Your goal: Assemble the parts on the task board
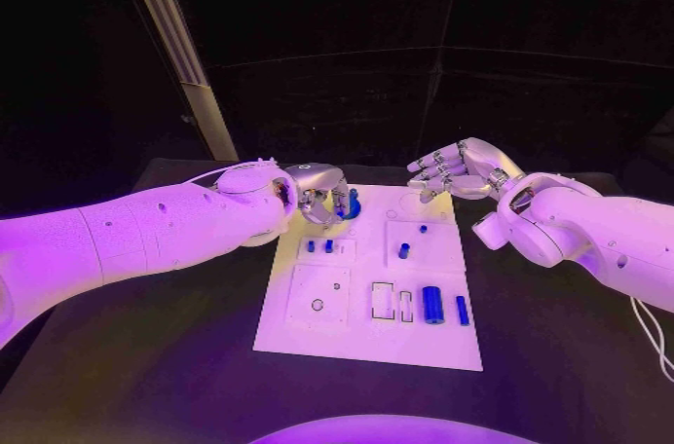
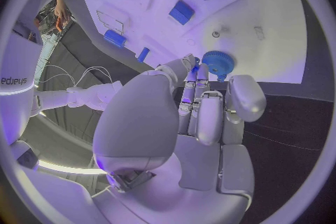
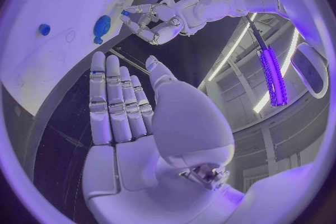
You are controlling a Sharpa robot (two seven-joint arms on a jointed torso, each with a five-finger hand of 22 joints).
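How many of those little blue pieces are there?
8: one in the left fingertips; a gear at the left hand; two near it; two mid-board; a cylinder and bar nearest the robot. The hands may hide others.

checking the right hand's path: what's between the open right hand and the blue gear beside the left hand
In the head view, only a bare strip of the white task board separates the right hand from the blue toothed gear beside the left hand.
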